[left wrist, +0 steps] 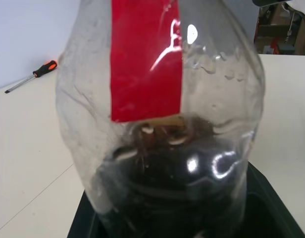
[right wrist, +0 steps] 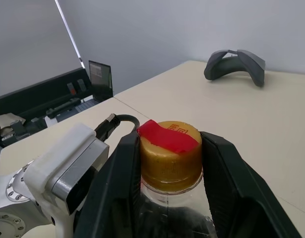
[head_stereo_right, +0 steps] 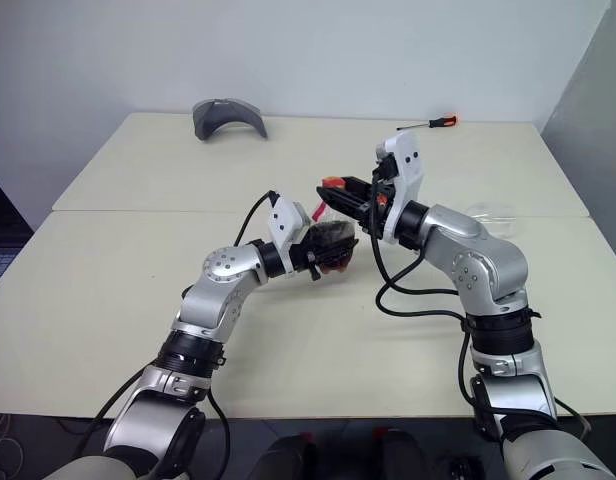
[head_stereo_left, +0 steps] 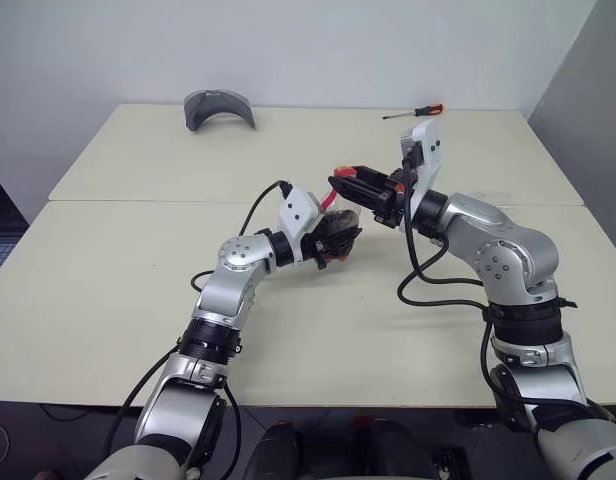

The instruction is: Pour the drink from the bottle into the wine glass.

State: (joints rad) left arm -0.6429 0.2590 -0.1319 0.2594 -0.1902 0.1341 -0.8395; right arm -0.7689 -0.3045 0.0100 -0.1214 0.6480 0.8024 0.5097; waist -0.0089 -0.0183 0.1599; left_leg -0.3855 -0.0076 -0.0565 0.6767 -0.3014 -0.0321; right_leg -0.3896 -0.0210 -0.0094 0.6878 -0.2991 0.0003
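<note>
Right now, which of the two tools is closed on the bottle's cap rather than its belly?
The right tool: its fingers flank the yellow-orange cap. The left tool holds the bottle by its belly.

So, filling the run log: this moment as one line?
left tool: holds bottle | right tool: closed on cap | wine glass: on table, untouched

1. In front of you, the bottle (head_stereo_left: pixel 338 232) hangs over the middle of the table (head_stereo_left: pixel 118 270), pinned between the left gripper (head_stereo_left: pixel 333 240) at its belly and the right gripper (right wrist: pixel 170 163) at its cap (right wrist: pixel 171 148); nothing passes between them.
2. To your right, the wine glass (head_stereo_right: pixel 491 213) sits beyond the right forearm.
3. At the far edge, a grey curved object (head_stereo_left: pixel 219 107) and a screwdriver (head_stereo_left: pixel 414 112) lie well apart.
4. Wide bare tabletop lies on your left.
</note>
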